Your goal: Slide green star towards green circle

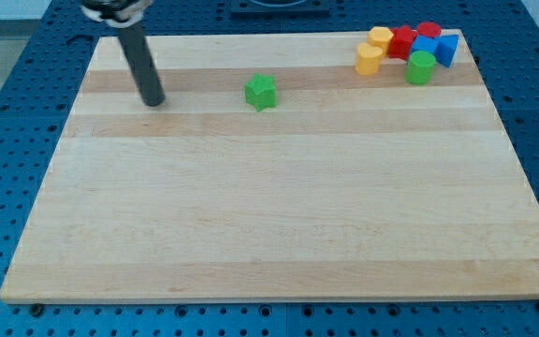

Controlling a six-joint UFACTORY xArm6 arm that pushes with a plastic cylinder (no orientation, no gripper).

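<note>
Your tip rests on the tabletop, well left of the green star. The green circle sits far right. Your hand shows.

The bright green star-shaped block lies alone toward twelve o'clock, well apart from the green round cylinder block at two o'clock.

A pale wooden tabletop, striped in lighter and darker planks, lies on a blue perforated base dotted with holes. Even, soft light, few shadows.
</note>
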